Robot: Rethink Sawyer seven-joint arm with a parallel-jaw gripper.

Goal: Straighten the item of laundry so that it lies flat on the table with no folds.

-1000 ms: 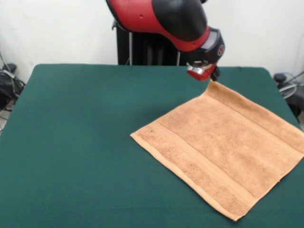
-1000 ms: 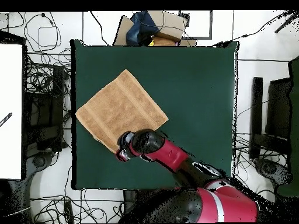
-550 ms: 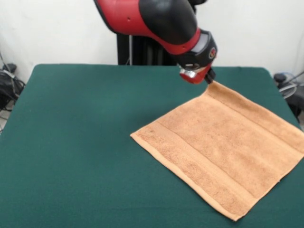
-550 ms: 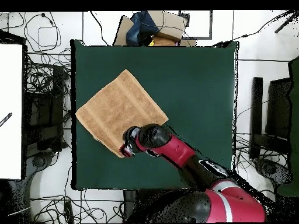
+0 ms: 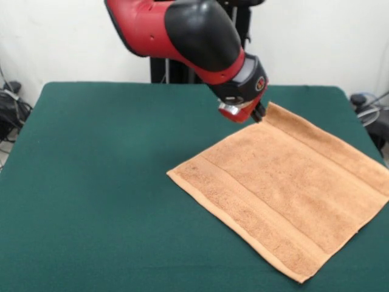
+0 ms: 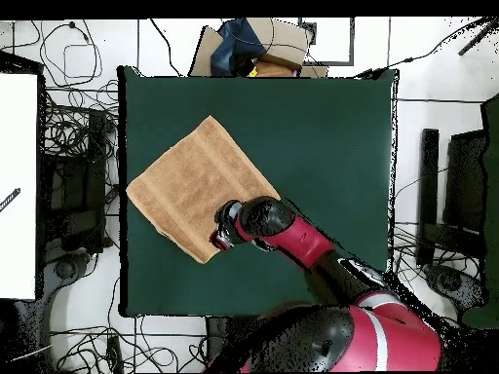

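The item of laundry, an orange-brown towel, lies spread flat on the right part of the green table, set diagonally, with woven bands along two sides. No folds show in it. My gripper hangs just above the towel's far corner, slightly to its left. Seen from overhead, the gripper is over the edge of the towel nearest the robot's base, on the left half of the table. The gripper holds nothing.
The towel's right corner reaches close to the table's right edge in the front view. Off the table, a cardboard box and a dark bag sit beyond one edge. A white surface and loose cables lie to the side.
The arm has swung so the gripper moved left and slightly lower in the front view, from beyond the towel's far corner to over the towel's edge. The towel has not moved.
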